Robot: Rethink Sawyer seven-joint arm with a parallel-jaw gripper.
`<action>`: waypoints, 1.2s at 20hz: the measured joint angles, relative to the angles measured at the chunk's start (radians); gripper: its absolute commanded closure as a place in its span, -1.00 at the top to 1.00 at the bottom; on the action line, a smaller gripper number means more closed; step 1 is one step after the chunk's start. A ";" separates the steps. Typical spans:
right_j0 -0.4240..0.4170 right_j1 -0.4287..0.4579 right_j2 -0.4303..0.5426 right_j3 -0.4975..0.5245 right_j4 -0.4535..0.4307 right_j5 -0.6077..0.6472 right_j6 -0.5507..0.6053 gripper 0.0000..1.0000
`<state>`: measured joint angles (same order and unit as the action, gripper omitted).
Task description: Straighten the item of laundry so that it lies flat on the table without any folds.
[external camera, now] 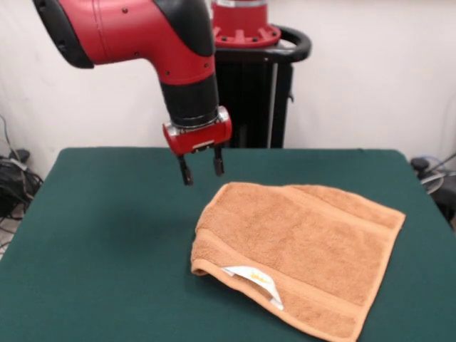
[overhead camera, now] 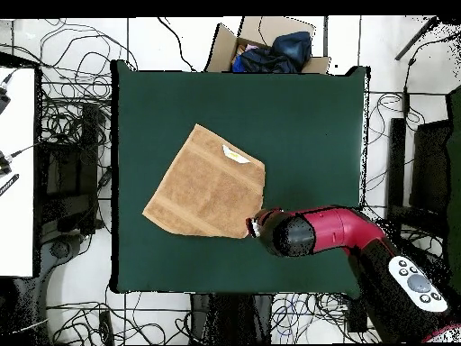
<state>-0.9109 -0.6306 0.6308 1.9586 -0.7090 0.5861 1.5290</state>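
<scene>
In the front view the end effector (external camera: 200, 169) hung with its two fingers apart and empty, above the counter (external camera: 107, 235) toward its far edge. The towel (external camera: 303, 253) lay to its right and nearer, doubled over, running toward the near right corner, its far-left corner closest.

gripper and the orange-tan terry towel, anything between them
Nothing: in the front view only bare dark green felt table separates the open gripper from the orange-tan terry towel.
</scene>
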 measured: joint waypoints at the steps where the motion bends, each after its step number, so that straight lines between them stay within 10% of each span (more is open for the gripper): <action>1: -0.001 0.006 0.002 -0.010 0.003 0.012 0.000 1.00; 24: -0.068 0.057 0.135 -0.236 0.018 0.028 -0.050 1.00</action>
<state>-0.9786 -0.5735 0.7655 1.7229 -0.6912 0.6146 1.4788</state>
